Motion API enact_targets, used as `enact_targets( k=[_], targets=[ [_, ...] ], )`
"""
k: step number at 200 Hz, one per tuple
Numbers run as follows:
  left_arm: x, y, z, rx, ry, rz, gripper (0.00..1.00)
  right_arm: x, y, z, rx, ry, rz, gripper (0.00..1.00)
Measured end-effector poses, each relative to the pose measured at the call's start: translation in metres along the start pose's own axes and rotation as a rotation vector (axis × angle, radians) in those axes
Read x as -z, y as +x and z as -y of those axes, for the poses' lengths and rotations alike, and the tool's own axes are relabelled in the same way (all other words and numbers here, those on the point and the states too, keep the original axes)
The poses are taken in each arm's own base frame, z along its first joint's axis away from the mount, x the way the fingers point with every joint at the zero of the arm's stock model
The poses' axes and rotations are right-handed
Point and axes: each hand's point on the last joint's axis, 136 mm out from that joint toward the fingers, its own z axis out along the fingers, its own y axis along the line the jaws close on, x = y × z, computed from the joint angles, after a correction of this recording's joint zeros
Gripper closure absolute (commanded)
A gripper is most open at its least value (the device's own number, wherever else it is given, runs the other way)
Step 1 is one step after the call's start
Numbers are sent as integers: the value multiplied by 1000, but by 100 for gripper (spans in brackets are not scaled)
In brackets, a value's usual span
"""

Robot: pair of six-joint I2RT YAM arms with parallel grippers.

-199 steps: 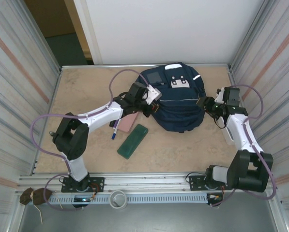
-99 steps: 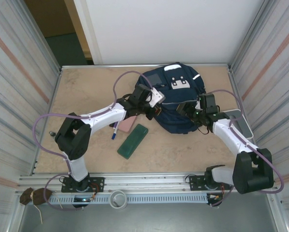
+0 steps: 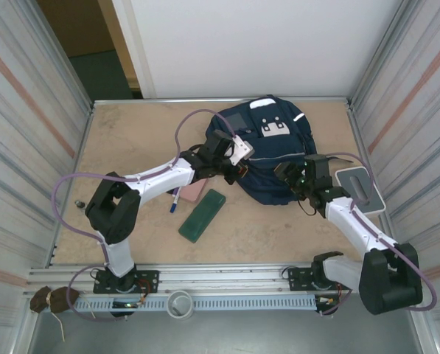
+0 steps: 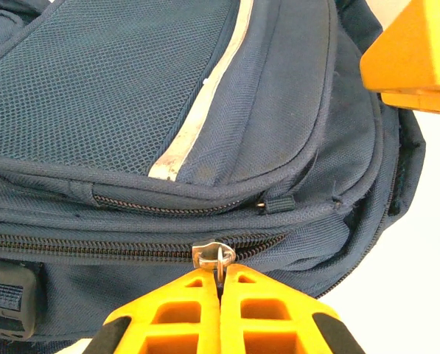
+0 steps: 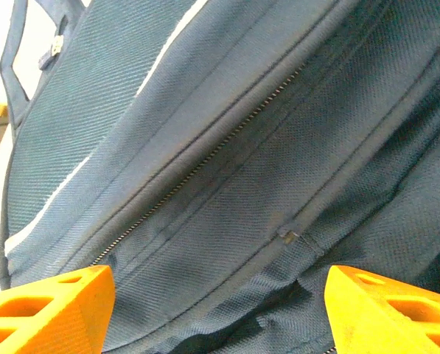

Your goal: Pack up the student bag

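The student bag (image 3: 271, 147), navy with a white patch and thin light stripes, lies at the back middle of the table. My left gripper (image 3: 239, 160) is at its left side. In the left wrist view its yellow fingers (image 4: 190, 310) are shut on the metal zipper pull (image 4: 218, 255) of the bag's long zip (image 4: 94, 247). My right gripper (image 3: 289, 174) sits against the bag's near right side. Its jaws stand wide apart in the right wrist view, where my right gripper (image 5: 220, 295) hovers over the bag's fabric (image 5: 227, 184) and holds nothing.
A green case (image 3: 203, 214), a pink flat item (image 3: 196, 189) and a blue-tipped pen (image 3: 175, 199) lie near the left arm's forearm. A white tablet-like slab (image 3: 360, 188) rests by the right wall. Metal walls close in both sides.
My right arm has swung in from the right wall to the bag's near right side, uncovering the white slab. My left gripper has shifted slightly right along the bag, still clamped.
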Motion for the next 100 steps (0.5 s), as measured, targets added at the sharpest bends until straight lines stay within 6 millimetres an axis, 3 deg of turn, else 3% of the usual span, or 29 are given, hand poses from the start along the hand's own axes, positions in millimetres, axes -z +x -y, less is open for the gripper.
enact_targets(
  k=[55,100],
  targets=[
    [-1,0,2,-3,3,-2,100,-18,-6,-2,-55,-19,30,49],
    [-1,1,2,-7,4,-2,100,-21,-21,-5,-57,-38,90,91]
  ],
)
